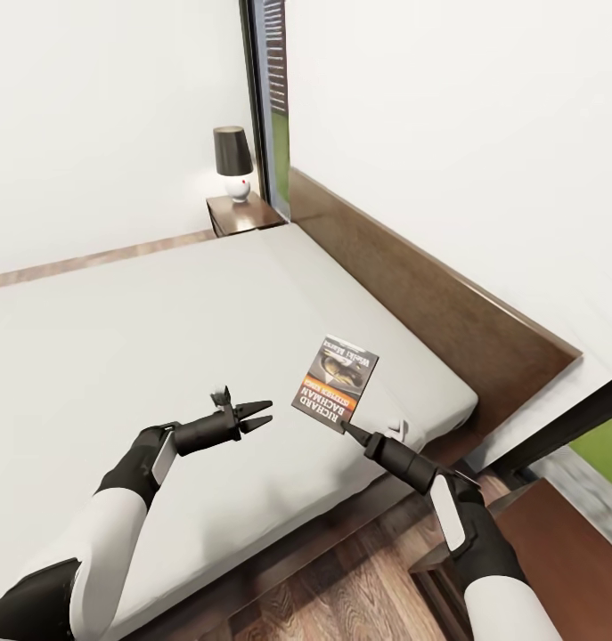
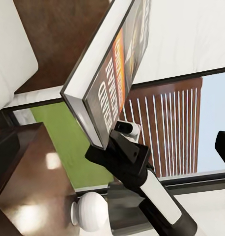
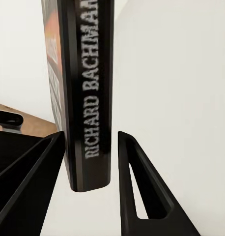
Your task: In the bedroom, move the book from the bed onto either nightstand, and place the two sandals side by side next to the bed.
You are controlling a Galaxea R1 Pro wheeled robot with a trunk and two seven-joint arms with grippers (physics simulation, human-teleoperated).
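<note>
Big off-white mattress (image 1: 163,338) filling most of the head view, plain and flat, sitting in the dark wooden frame of the bed (image 1: 332,534) with a long brown headboard (image 1: 430,303) running along the white wall. Brown wood-plank floor (image 1: 359,596) just below the near edge of the frame. Far nightstand (image 1: 243,214) tucked in the corner past the mattress, carrying a lamp (image 1: 233,162) with a dark shade and white round base, right beside a tall dark-framed window (image 1: 272,89) with grass and slats outside. Near nightstand (image 1: 564,552) glossy reddish-brown at the lower right, close to the right forearm, with another strip of window above it. Book (image 1: 337,381) up off the mattress near the headboard-side corner, tilted, Richard Bachman cover facing the head camera. Right gripper (image 1: 348,429) clamped on its lower edge, spine (image 3: 88,113) sitting between the two black fingers (image 3: 137,196) in the right wrist view. Left gripper (image 1: 259,416) hovering over the mattress just beside the book, not touching it, fingers spread apart with nothing between them. Plenty of bare mattress to the left; tight on the right, between bed corner, headboard end and near nightstand.
</note>
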